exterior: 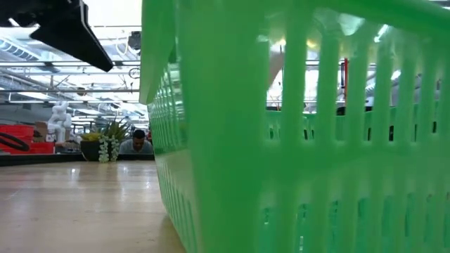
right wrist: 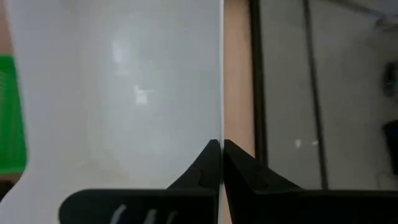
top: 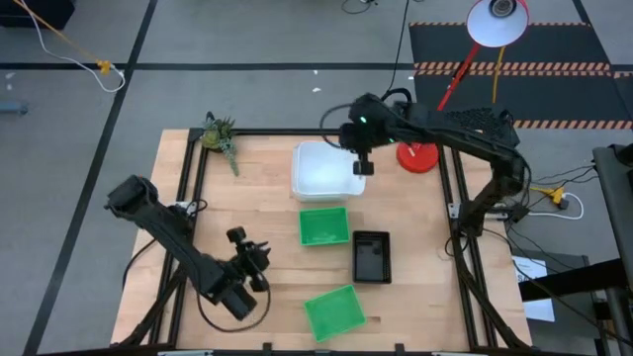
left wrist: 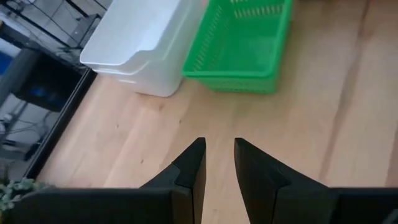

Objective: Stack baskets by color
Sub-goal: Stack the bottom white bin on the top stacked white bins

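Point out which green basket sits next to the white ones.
The green basket mid-table, just below the white baskets. The other green basket lies apart at the table's near edge.

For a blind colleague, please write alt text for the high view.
Seen from above, the right gripper is shut on the rim of the white baskets at the wooden table's far side. Two green baskets and a black basket sit nearer; the left gripper waits empty.

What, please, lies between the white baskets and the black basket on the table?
A green basket sits between the white baskets and the black basket, seen in the high view.
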`<state>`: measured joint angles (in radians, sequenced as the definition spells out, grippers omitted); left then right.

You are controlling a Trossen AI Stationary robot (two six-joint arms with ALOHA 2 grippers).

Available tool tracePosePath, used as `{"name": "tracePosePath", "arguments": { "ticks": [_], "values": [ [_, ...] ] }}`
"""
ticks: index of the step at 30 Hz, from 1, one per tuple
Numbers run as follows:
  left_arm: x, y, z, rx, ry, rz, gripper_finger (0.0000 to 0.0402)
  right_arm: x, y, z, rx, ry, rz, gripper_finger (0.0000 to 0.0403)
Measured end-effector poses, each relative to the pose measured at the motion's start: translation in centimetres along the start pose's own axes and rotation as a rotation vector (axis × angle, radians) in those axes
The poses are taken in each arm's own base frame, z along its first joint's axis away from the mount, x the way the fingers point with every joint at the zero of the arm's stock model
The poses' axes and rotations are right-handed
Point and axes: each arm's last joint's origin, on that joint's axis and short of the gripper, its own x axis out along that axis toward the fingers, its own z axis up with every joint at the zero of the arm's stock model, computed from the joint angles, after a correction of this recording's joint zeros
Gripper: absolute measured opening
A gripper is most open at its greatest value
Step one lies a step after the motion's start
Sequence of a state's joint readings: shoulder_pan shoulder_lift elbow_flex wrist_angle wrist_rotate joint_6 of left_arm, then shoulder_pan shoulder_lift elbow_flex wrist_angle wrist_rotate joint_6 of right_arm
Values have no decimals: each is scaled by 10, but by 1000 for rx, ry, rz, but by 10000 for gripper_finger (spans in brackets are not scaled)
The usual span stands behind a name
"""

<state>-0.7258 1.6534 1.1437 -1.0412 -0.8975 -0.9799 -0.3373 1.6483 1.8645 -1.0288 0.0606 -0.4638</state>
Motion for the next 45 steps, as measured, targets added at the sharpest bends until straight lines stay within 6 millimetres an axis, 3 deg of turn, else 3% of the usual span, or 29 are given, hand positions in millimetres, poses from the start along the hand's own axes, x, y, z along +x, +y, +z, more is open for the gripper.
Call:
{"name": "tracePosePath", "arguments": {
  "ticks": [5, 10, 19, 29, 45],
  "values": [
    [8, 22, -6, -53, -36, -41, 85, 41, -24, -10, -7, 53, 44, 0],
    [18, 28, -12, -57, -59, -64, 85, 65, -38, -18, -2, 90, 70, 0],
    [30, 34, -6, -28, -37, -47, 85, 82, -50, -27, 23, 64, 145, 0],
    [37, 38, -1, -31, -10, -54, 85, 86, -47, -32, 36, 79, 163, 0],
    [38, 38, -1, -30, -5, -57, 85, 113, -35, -50, 36, 93, 226, 13]
  ]
}}
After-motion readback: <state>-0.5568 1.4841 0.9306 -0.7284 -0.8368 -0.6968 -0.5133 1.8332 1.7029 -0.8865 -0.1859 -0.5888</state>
